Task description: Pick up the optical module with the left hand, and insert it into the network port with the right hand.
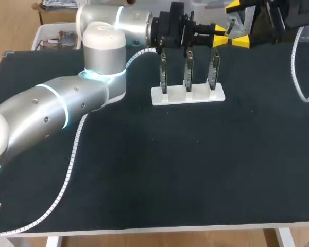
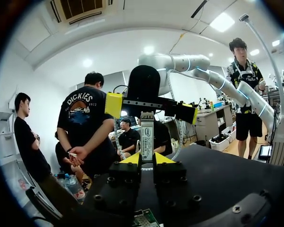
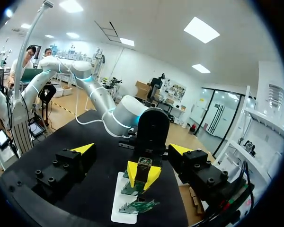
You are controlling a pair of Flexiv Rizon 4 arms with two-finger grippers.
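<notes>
The step in hand looks like the hand-over. The left gripper (image 2: 147, 160) is clenched on the lower end of the optical module (image 2: 146, 137), which stands upright out of its yellow tips, held in the air and not on the table (image 1: 144, 170). The right gripper (image 2: 150, 108) faces it from straight ahead with its fingers spread wide and nothing in them. In the head view both claws meet at about one o'clock from the table's middle, over the far edge, the right claw at three o'clock of the left.

To do this well, the right claw should probably come on squarely until the free upper part of the module lies between its pads. It should close on the two flat sides, well apart from the left fingertips (image 2: 132, 159), and the left should let go only once that hold is firm. A skewed grasp here would likely carry over into the insertion.

Just nearer than the claws, at six o'clock of them, stands the white stand (image 1: 159, 98) with three upright circuit boards (image 1: 188, 72) in a row. I cannot make out the network port itself on them. The boards rise close under the hand-over point, so a low approach could knock them. A white spiral-wrapped cable (image 1: 69, 164) trails across the table at eight o'clock, and a white cable loop (image 1: 300, 77) hangs at two o'clock. Both are well apart from the stand.
</notes>
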